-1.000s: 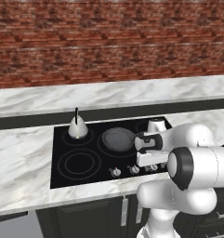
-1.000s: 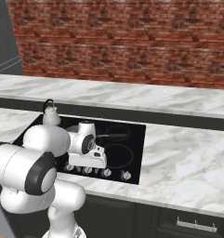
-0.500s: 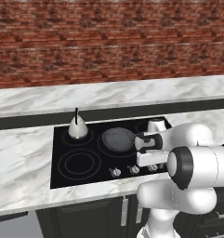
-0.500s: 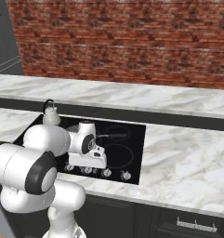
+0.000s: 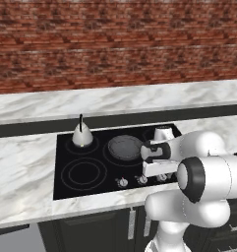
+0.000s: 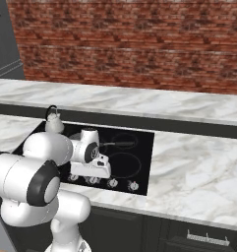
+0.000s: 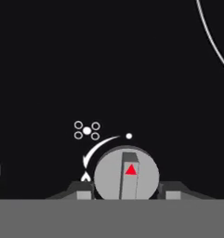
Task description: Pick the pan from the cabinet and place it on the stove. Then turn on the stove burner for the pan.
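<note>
Hand (image 7: 126,194) sits narrowed around the knob (image 7: 126,174); loose fingers could slip, leaving the pan (image 5: 125,147) cold.

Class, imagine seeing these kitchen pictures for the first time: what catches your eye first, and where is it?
The bulky white arm reaching over the black stove. Its hand straddles a silver knob at the front edge. Behind it, the dark pan sits on the centre ring, with a kettle at the back left.

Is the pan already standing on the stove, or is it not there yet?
On the stove. The pan lies flat on the centre ring of the stove, right of the kettle.
</note>
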